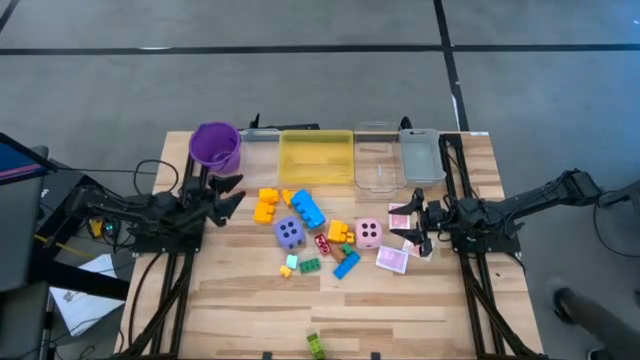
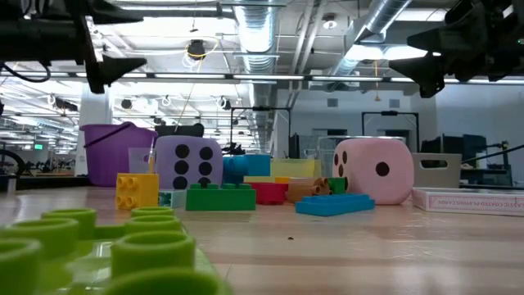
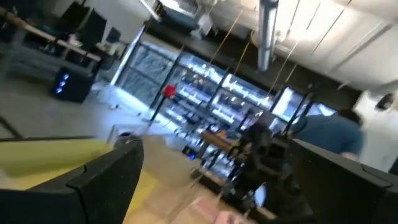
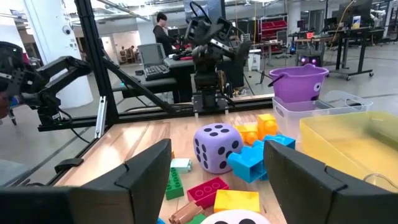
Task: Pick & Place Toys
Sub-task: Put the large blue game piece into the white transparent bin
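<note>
Toys lay scattered mid-table in the high view: purple die (image 1: 290, 233), pink die (image 1: 369, 233), blue block (image 1: 308, 209), pink cards (image 1: 393, 259) near the right gripper (image 1: 412, 228), whose fingers were spread apart and held nothing; the left gripper (image 1: 228, 195) hung beside the purple cup (image 1: 215, 146), likewise released. Low view showed a green block (image 2: 221, 197) between the dice. Right wrist view faced the purple die (image 4: 216, 147) past parted fingers.
</note>
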